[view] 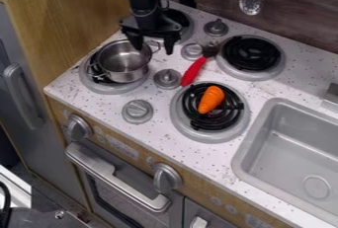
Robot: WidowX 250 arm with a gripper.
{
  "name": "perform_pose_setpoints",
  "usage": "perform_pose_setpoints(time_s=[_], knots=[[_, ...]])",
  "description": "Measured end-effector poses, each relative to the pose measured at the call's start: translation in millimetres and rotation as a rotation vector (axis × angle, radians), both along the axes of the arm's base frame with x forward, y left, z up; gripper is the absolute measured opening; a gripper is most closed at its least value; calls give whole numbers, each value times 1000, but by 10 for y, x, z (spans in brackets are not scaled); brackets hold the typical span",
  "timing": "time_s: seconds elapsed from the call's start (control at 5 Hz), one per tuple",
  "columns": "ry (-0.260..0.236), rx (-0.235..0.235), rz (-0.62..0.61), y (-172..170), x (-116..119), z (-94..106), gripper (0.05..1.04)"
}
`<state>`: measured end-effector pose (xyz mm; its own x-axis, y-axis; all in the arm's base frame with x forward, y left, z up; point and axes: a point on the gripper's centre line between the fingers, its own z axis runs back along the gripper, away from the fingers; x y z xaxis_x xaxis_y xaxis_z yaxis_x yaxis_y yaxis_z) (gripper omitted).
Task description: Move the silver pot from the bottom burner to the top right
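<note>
The black gripper (pixel 153 46) hangs over the back edge of the silver pot, open, its two fingers apart. One finger is above the pot's back rim and the other is to the right of the pot, near its back handle. Upright and empty, the silver pot (pixel 123 62) sits on the front left burner (pixel 113 89), with a handle on each side. The back right burner (pixel 251 54) has a black coil and nothing on it.
An orange carrot (pixel 211 99) lies on the front right burner (pixel 210 135). A red-handled utensil (pixel 193 71) lies between the burners, among several grey knobs. The back left burner (pixel 188 23) is behind the gripper. A grey sink (pixel 264 145) is at the right.
</note>
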<state>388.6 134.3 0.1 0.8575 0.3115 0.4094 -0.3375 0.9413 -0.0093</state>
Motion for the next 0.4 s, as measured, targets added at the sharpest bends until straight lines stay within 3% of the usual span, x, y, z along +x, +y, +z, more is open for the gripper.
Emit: perform_pose_setpoints(time_s=[0.4], knots=[[135, -9, -39, 131, -137, -344, 994]])
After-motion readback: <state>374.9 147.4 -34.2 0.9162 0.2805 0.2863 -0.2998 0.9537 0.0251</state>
